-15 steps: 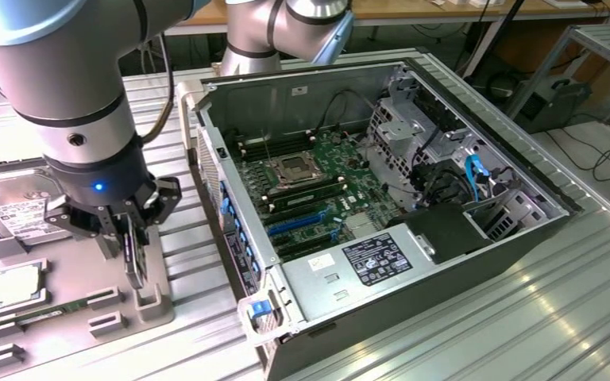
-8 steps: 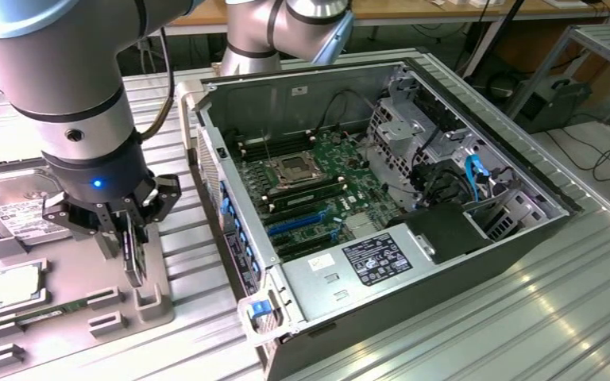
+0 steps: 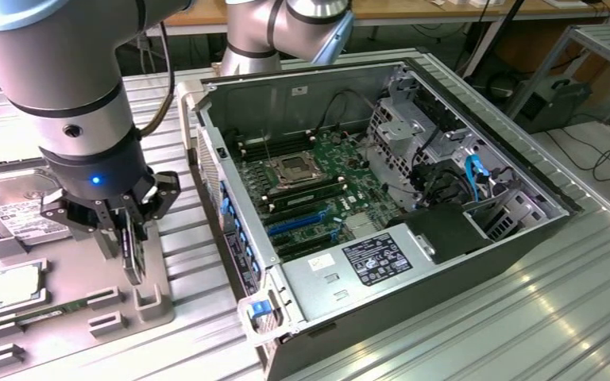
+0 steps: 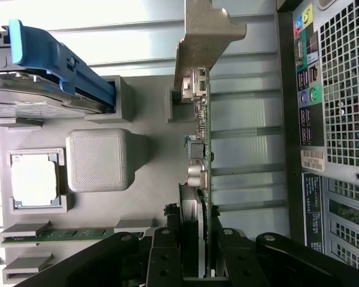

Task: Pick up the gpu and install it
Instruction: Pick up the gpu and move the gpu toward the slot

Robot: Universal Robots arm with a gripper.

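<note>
One open PC case [image 3: 316, 317] fills the exterior view's right, lying side up. Its motherboard [image 3: 326, 171] is exposed, with blue expansion slots [image 3: 295, 222] near the labelled power supply [image 3: 380, 262]. The arm [image 3: 61, 87] stands at the exterior view's left, over a grey fixture tray [image 3: 67, 274] just beside the case.

The gpu [image 4: 204, 149] is in the gripper [image 4: 194, 215]. A finger presses on each flat face, so the gripper is clamped on the card, fan side included. The card is on edge at its tray slot; I cannot tell whether it is clear of the holder. Its long axis runs out from the fingers to the silver bracket [image 4: 203, 36].

Key relation: the slots lie to the exterior view's right of the held card, inside the case. My read is that the case's side wall and rim stand between them.

Other tray parts are near the card:
- hard drive [image 3: 13, 210]
- CPU [image 3: 19, 284]
- RAM stick [image 3: 56, 312]

Blue cables [image 3: 475, 178] sit deeper in the case, well apart from the slots.
</note>
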